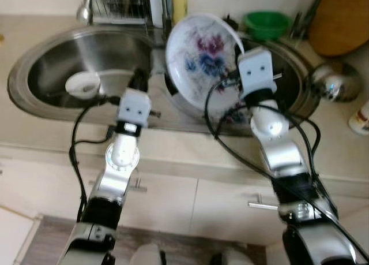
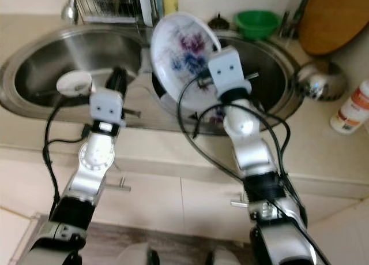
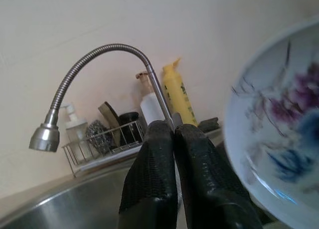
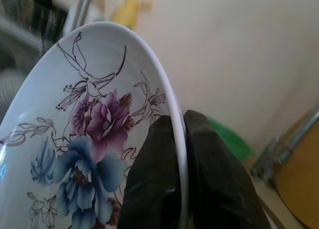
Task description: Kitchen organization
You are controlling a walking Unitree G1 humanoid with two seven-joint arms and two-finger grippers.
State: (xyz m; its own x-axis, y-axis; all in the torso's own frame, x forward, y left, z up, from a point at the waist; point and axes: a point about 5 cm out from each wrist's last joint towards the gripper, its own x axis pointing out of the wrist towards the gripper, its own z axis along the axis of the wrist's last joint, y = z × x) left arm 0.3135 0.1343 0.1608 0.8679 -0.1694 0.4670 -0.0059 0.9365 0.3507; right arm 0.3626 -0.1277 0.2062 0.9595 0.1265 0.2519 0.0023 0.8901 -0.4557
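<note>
Obs., head views: the plate [image 1: 202,57] (white, blue/purple flower print) is held tilted on edge, upper centre of frame, above the right basin of the sink [image 1: 34,57]. Its face is turned toward the left side of frame and toward the camera. Its long axis runs from upper left down to lower right.

Right gripper [image 4: 182,139]: both fingers are pressed onto the plate rim, one each side, as seen in the right wrist view; a firm pinch at the plate's right edge. In the left eye view the same gripper sits centre-right, at the rim.

Left gripper [image 3: 173,139]: fingers pressed together, nothing between them. It is placed centre-left of frame in the head views, just beside the plate's lower left edge; contact can't be told. In the left wrist view the plate fills the right side, the tap [image 3: 89,74] and a wire rack [image 3: 99,149] w/ bottles lie beyond.

A small white dish [image 1: 83,85] lies in the left basin, left of frame, near the left gripper.

Judgement: the key relation is plate vs. left gripper. The plate lies to that gripper's right and the right arm carries it alone. If a rack is the goal, it lies at upper left, behind the tap.
</note>
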